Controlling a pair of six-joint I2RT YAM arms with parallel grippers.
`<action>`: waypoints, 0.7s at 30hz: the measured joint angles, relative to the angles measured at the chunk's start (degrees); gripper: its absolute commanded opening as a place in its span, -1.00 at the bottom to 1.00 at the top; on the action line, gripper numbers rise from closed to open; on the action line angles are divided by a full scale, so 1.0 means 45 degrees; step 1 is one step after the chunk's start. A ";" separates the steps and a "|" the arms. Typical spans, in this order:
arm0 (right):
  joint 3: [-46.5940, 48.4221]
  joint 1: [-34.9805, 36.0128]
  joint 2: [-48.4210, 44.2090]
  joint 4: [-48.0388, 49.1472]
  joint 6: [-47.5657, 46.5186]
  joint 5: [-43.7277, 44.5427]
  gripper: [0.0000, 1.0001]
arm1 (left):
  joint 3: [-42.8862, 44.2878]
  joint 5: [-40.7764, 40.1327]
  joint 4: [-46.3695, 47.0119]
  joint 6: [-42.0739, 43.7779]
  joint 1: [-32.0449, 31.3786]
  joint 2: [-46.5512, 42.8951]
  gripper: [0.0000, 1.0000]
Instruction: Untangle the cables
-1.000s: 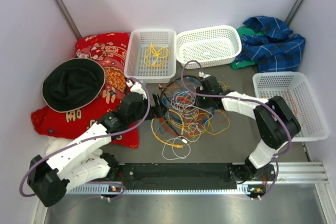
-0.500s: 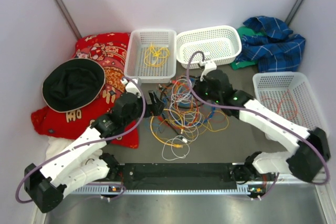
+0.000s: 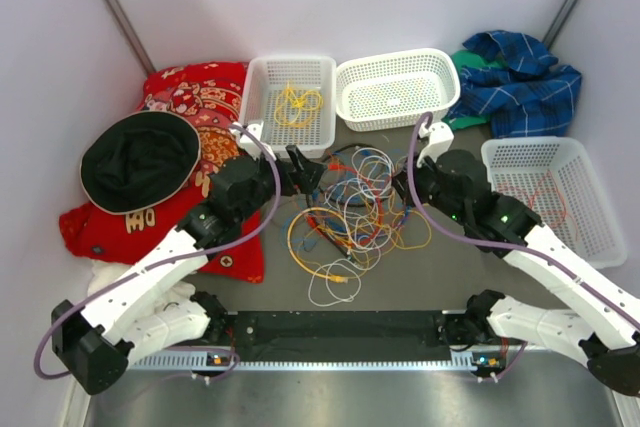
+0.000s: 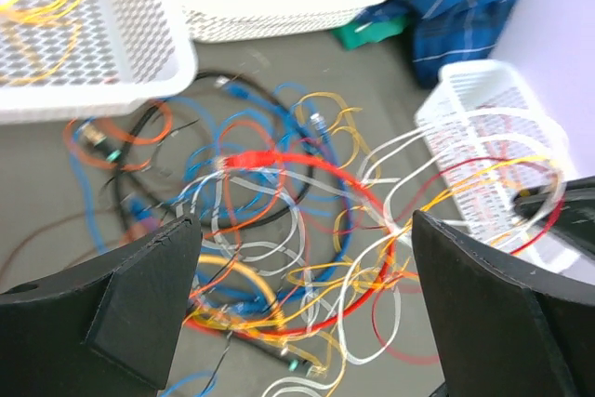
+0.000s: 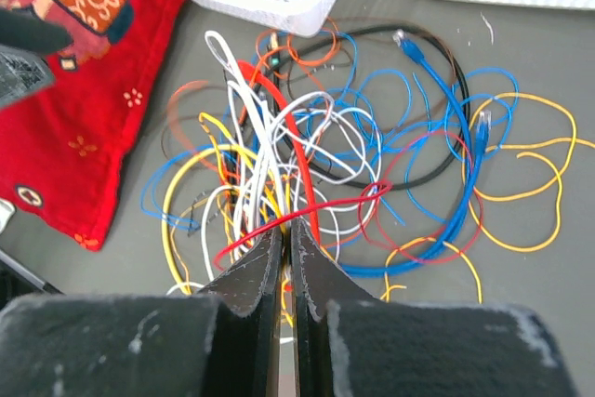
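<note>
The gray table holds the cables in one big messy pile in the middle. The left claw hangs beside the pile, wide open and holding nothing. The right claw is pinched tight on a few red and white strands. It looks like the pulling-out step. Next, the open claw should probably pin the pile down.

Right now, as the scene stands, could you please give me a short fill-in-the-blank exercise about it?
1. The left gripper hangs above the cables with its jaws ____.
2. The right gripper is ____ on strands of the cables.
3. The coiled cable in the leftmost basket is ____ in colour.
Missing words: open; shut; yellow.
</note>
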 measured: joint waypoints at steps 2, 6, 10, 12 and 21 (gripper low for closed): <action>-0.0010 0.0000 -0.0015 -0.0185 0.0010 -0.0005 -1.00 | -0.0005 0.0534 0.0607 -0.0049 0.0029 0.0214 0.97; -0.0083 0.0000 -0.0024 -0.0335 0.0063 -0.0053 -1.00 | -0.0029 0.2322 0.2152 -0.0330 0.0049 0.0646 0.97; -0.0092 0.0000 -0.0024 -0.0335 0.0151 -0.0136 -1.00 | -0.0160 0.4575 0.3886 -0.0724 0.0049 0.1229 0.96; -0.0092 0.0005 -0.0024 -0.0330 0.0185 -0.0180 -1.00 | -0.0160 0.5702 0.4643 -0.0981 0.0044 0.1666 0.90; -0.0087 0.0010 -0.0010 -0.0330 0.0389 -0.0287 -1.00 | -0.0151 0.8884 0.5493 -0.0903 -0.1253 0.3308 0.64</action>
